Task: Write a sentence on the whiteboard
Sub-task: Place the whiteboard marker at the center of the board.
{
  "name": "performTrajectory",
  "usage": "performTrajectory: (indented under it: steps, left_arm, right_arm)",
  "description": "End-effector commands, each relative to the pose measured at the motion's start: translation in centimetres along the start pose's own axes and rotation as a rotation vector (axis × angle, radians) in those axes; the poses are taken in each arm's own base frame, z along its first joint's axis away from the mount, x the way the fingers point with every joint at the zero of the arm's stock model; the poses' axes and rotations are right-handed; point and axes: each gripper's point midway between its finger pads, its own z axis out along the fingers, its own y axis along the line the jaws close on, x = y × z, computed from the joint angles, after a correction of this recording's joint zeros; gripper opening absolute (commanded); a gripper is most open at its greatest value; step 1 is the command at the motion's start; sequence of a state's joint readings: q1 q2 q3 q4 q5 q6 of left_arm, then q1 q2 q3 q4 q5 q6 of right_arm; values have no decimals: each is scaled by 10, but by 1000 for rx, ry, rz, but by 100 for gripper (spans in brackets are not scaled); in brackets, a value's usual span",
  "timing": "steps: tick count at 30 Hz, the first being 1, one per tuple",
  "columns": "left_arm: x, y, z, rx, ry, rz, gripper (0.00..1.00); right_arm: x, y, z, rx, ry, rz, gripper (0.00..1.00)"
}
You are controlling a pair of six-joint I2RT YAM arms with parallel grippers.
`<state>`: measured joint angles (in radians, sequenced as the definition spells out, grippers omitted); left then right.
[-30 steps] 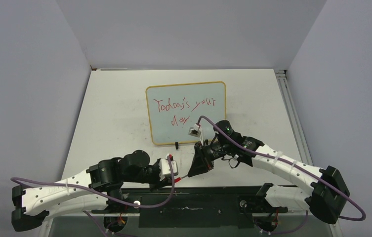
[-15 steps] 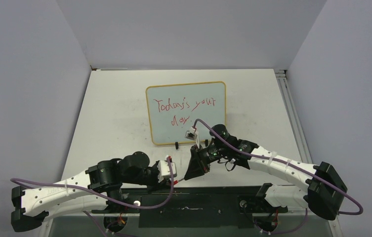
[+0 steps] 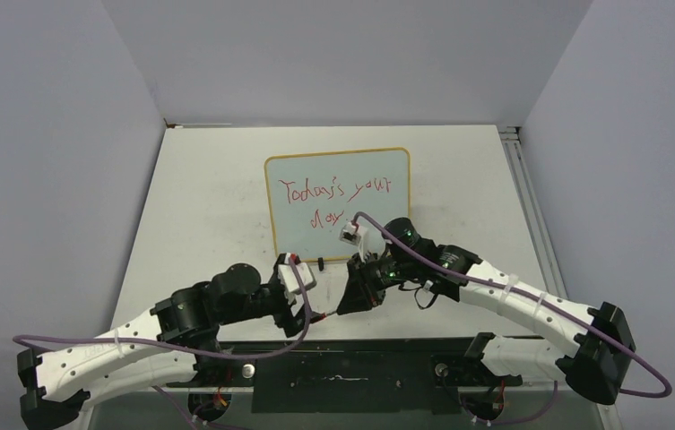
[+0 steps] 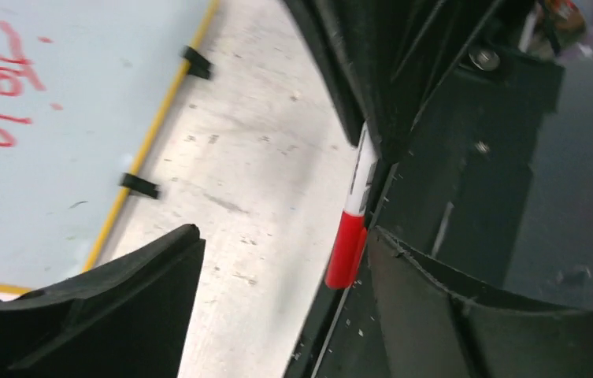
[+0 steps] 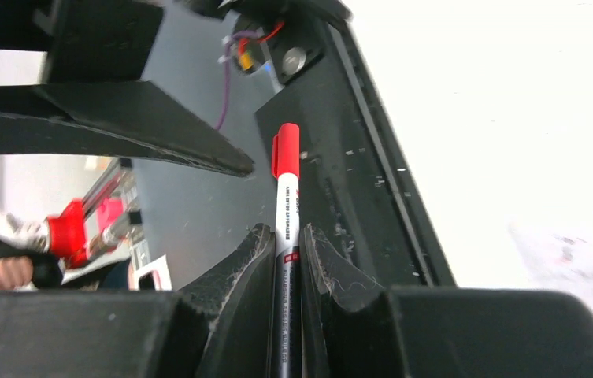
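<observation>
Right gripper (image 5: pixel 281 236) is clamped on the marker (image 5: pixel 286 197), whose long axis runs straight out toward the left gripper (image 4: pixel 281 236); that one stands with jaws spread, the red cap (image 4: pixel 346 256) between them (hard by one jaw, contact unclear); the whiteboard (image 3: pixel 298 237), bearing the sentence (image 3: pixel 333 190), stands on the bench (image 3: pixel 208 197) just beyond both.
</observation>
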<state>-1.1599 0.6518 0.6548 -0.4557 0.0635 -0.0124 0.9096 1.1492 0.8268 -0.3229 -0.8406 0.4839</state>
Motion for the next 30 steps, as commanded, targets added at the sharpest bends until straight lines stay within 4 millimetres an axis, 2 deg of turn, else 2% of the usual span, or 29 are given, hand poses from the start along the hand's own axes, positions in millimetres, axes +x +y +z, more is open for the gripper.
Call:
performTrajectory:
  steps: [1,4,7,11,13,17,21,25,30]
  left_arm:
    - [-61,39,-14,-179,-210,-90,79]
    - [-64,59,-18,-233,-227,-148,86]
    - [-61,90,-25,-331,-240,-237,92]
    - [-47,142,-44,-527,-230,-378,94]
    - [-38,165,-57,-617,-230,-444,95]
    - [-27,197,-83,-741,-273,-535,96]
    - [-20,215,-105,-847,-298,-579,97]
    - [-13,224,-125,-962,-307,-589,97]
    - [-10,226,-139,-1031,-319,-579,97]
  right_arm:
    - [-28,-27,-38,277,-113,-7,5]
    - [-30,-53,-62,499,-136,31,5]
    - [-23,-70,-74,622,-128,48,5]
    - [-22,-97,-94,771,-224,144,6]
    - [-15,-110,-95,781,-239,199,6]
    - [-1,-121,-78,699,-226,234,6]
    - [8,-129,-60,557,-245,280,6]
    - [13,-149,-61,508,-301,348,8]
    - [24,-174,-64,521,-349,416,13]
